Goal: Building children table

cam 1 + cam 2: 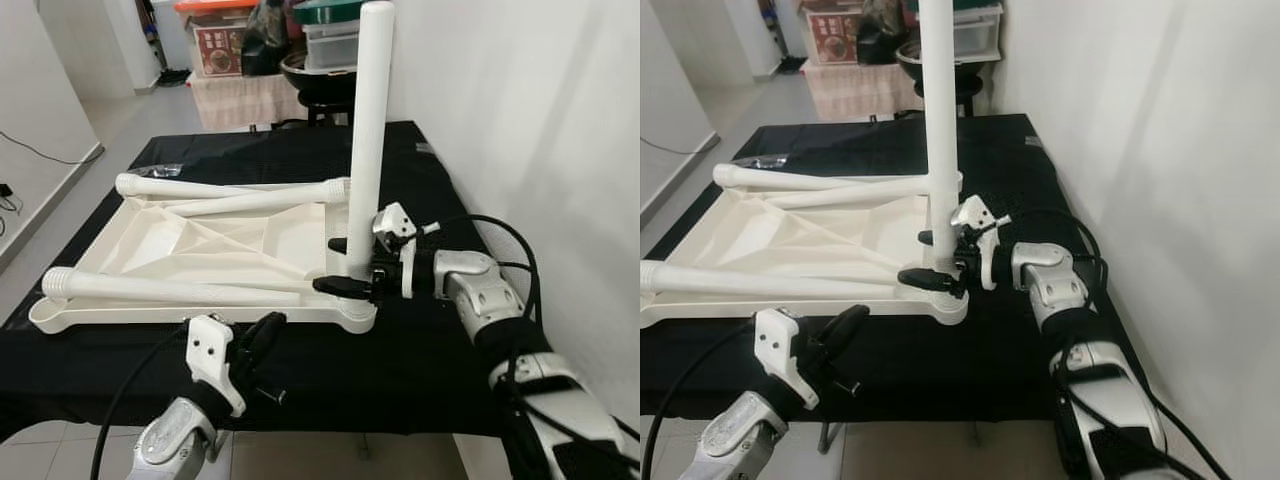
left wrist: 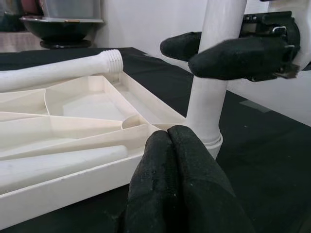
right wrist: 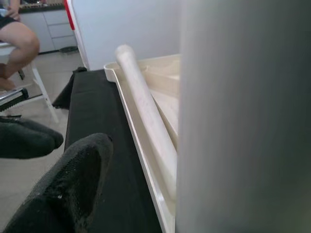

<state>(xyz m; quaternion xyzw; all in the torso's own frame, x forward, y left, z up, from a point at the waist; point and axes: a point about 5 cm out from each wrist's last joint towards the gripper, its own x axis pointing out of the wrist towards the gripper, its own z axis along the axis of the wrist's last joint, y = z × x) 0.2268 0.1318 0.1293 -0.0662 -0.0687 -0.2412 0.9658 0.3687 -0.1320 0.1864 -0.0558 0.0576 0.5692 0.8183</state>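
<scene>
1. One white table top (image 1: pixel 215 245) lies upside down on a black cloth (image 1: pixel 400 350) that covers a low surface
2. There are four white legs in all: one stands up and three lie down
3. The standing leg (image 1: pixel 370 130) is upright in the corner socket of the table top nearest the robot's right side
4. Two loose legs (image 1: pixel 235 195) lie at the far edge of the table top, touching each other at one end like a thin wedge
5. The last loose leg (image 1: pixel 170 289) lies along the near edge, its threaded end pointing to the robot's left
6. The right gripper (image 1: pixel 340 266) is open around the standing leg low down, one black finger on each side of it
7. The left gripper (image 1: pixel 262 338) hangs just in front of the near edge of the table top, with its two fingers (image 2: pixel 180 184) pressed together and holding nothing
8. In the right wrist view a person's bare leg (image 3: pixel 19 46) shows beside a white stool (image 3: pixel 39 90)
9. Some boxes and a dark bowl (image 1: pixel 315 80) sit past the far end of the cloth
</scene>
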